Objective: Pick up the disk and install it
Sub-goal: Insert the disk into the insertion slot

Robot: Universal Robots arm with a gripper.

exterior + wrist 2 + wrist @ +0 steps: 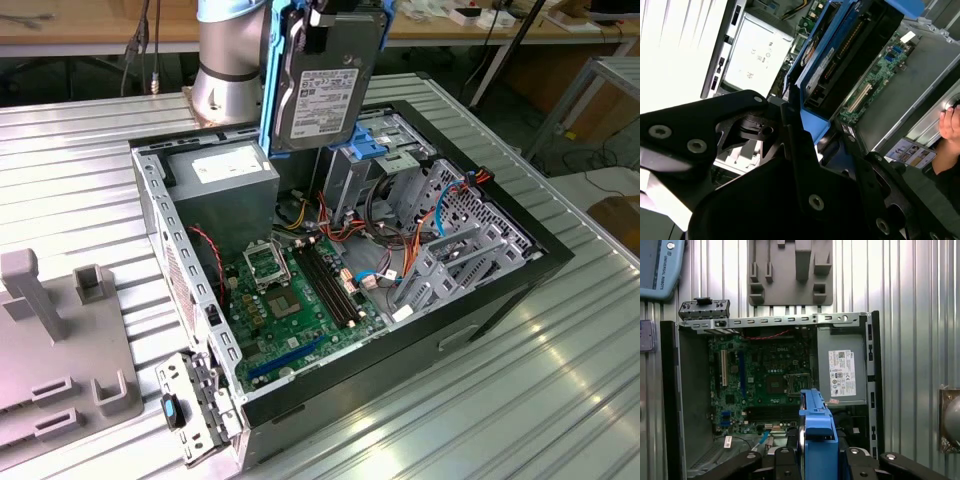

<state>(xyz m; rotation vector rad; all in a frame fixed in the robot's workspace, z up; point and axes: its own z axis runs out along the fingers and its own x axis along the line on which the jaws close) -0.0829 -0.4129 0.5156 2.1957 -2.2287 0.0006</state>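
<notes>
The disk (pixel 322 88), a grey-metal hard drive with bright blue side rails, hangs upright above the back of the open computer case (pixel 500 290). My gripper (pixel 328 22) is shut on its upper end, with a black finger across the top of the label side. In the first wrist view the disk (pixel 817 425) shows edge-on as a blue rail between the black fingers (pixel 785 460), over the motherboard (pixel 760 375). The second wrist view has the disk (pixel 840 55) reaching out from the gripper (pixel 807 122) over the case interior.
Inside the case are a power supply (pixel 222 180), a motherboard (pixel 295 300), loose cables (pixel 345 225) and a metal drive cage with a pale-blue bracket (pixel 372 150). A grey fixture (pixel 60 340) lies at the exterior view's left. A person's hand (pixel 950 124) is near the case.
</notes>
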